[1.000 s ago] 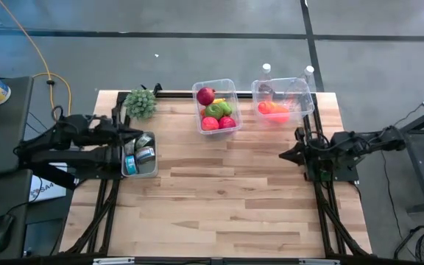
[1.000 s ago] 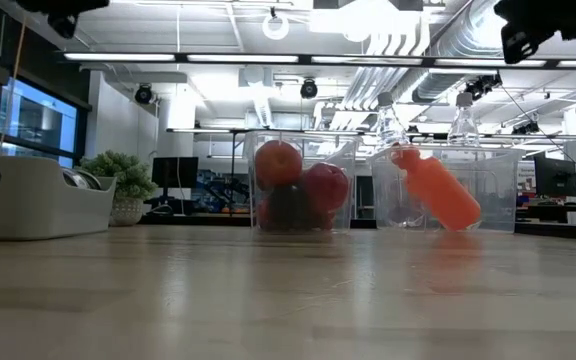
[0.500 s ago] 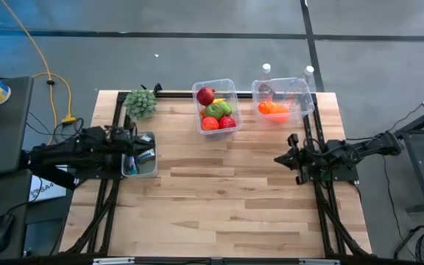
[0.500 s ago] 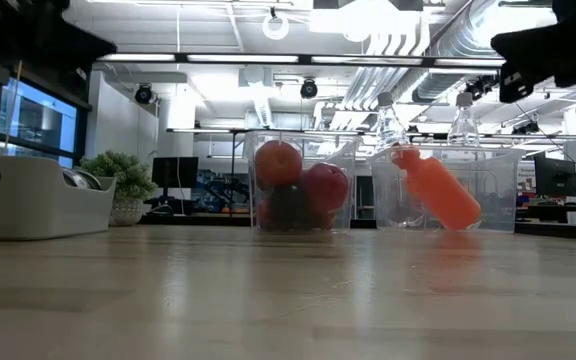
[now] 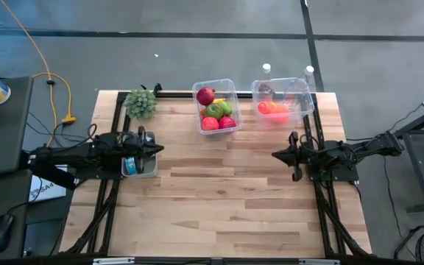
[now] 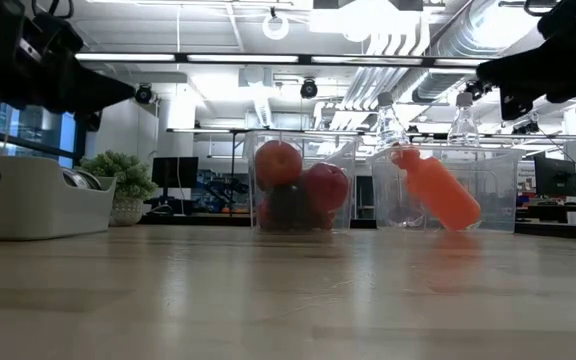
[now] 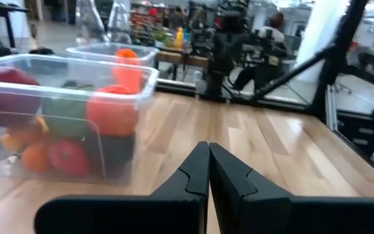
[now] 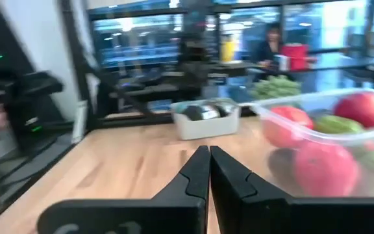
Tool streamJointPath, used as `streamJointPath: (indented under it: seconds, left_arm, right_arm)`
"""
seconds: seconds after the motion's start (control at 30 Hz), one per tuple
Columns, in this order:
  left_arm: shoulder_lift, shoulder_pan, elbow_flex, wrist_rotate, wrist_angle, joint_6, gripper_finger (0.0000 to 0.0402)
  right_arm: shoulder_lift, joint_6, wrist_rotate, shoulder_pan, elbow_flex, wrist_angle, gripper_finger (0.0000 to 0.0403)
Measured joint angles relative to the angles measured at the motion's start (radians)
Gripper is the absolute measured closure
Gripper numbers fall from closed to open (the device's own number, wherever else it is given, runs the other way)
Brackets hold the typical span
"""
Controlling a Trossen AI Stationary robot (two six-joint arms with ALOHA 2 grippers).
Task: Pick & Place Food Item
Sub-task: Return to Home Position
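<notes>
A clear tub [image 5: 216,105] at the table's far middle holds red, green and orange fruits [image 7: 112,110]. To its right, a second clear tub [image 5: 283,97] holds an orange food item [image 6: 438,190] leaning on its wall, and two clear bottles. My left gripper [image 5: 160,149] is shut and holds nothing. It hangs level over the table's left side, above the grey bin's [image 5: 140,156] right end, pointing right. My right gripper [image 5: 274,154] is shut and holds nothing too. It hangs level over the right side, pointing left. Both wrist views show shut fingertips [image 7: 208,153] [image 8: 208,156].
The grey bin [image 8: 206,117] with cans stands at the left edge, and a small green plant [image 5: 141,103] at the far left. Black frame rails run along both sides of the table. Bare wood [image 5: 219,184] spreads between the grippers and toward the near edge.
Both arms have come down, and their grippers have stayed shut. My left gripper has sunk the most and edged toward the table's middle, over the grey bin's right end. My right gripper has dropped a little and edged toward the table's left.
</notes>
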Motion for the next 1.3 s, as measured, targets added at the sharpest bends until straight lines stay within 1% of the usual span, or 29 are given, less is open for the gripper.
streamJointPath:
  seconds: [0.07, 0.23, 0.5, 1.3]
  left_arm:
    - [0.0, -0.006, -0.001, 0.004, 0.004, 0.01, 0.0399]
    - [0.0, -0.012, -0.002, -0.02, 0.01, 0.018, 0.0399]
    - [0.002, -0.012, -0.005, -0.022, -0.007, 0.071, 0.0399]
    - [0.002, -0.012, -0.006, -0.022, 0.001, 0.071, 0.0399]
  right_arm:
    - [0.0, 0.01, 0.038, 0.0, 0.0, -0.001, 0.0401]
    - [0.0, -0.002, 0.063, 0.0, 0.0, -0.012, 0.0401]
    - [0.0, -0.002, 0.061, 0.0, -0.001, -0.032, 0.0401]
    - [0.0, 0.004, 0.06, 0.0, -0.003, -0.033, 0.0401]
